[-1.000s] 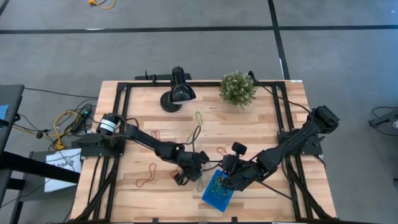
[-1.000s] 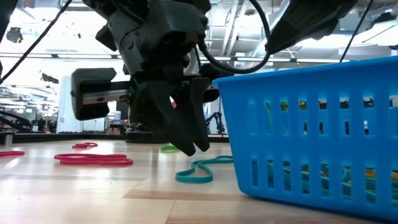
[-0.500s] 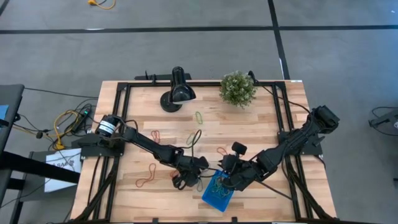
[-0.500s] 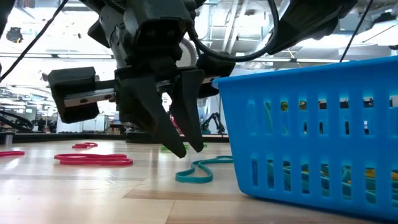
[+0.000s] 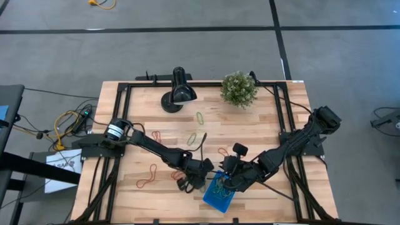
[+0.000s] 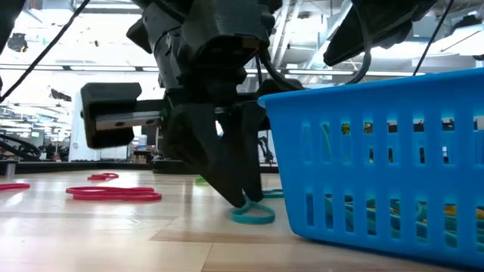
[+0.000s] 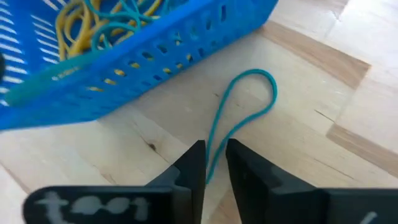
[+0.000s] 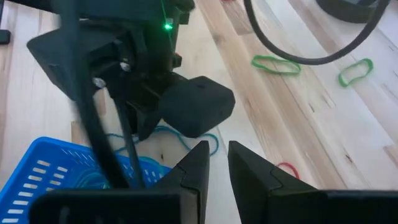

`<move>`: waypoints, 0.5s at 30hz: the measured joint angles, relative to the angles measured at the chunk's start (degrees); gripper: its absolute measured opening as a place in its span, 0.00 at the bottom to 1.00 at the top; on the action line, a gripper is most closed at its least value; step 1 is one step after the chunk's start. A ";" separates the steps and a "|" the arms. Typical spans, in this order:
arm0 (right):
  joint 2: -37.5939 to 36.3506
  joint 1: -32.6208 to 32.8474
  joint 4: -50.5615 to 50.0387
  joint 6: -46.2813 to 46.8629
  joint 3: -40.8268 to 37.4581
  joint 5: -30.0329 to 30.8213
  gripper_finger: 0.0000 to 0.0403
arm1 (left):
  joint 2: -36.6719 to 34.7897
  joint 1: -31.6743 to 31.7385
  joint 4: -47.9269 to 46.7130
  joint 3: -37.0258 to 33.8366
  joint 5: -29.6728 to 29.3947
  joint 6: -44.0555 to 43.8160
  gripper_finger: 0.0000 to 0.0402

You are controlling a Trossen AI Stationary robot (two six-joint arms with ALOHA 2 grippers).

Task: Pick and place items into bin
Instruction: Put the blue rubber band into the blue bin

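A: Where's our teal band? The left gripper is nearest.

B: Right between its fingers, stretching straight ahead beside the bin. We're nearly clenched, straddling it; can't tell if it's gripped.
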 joint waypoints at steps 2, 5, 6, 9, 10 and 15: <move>0.00 0.00 -0.04 0.00 0.00 0.00 0.13 | 0.04 0.11 -1.84 0.67 1.07 -0.45 0.12; 0.00 0.00 -0.11 0.02 0.00 -0.02 0.13 | 0.04 0.02 -2.86 0.82 0.78 -0.45 0.05; 0.00 0.00 -0.07 0.02 0.00 -0.04 0.13 | 0.04 0.02 -2.97 0.82 0.80 -0.45 0.03; 0.00 0.00 0.04 0.02 0.00 -0.04 0.13 | 0.02 0.02 -2.89 0.79 0.83 -0.41 0.01; 0.00 0.00 0.04 0.02 0.00 -0.04 0.13 | 0.02 0.02 -2.82 0.76 0.83 -0.27 0.01; 0.00 0.00 0.06 0.01 0.00 -0.10 0.13 | -0.39 0.02 -2.28 0.73 0.51 -0.39 0.00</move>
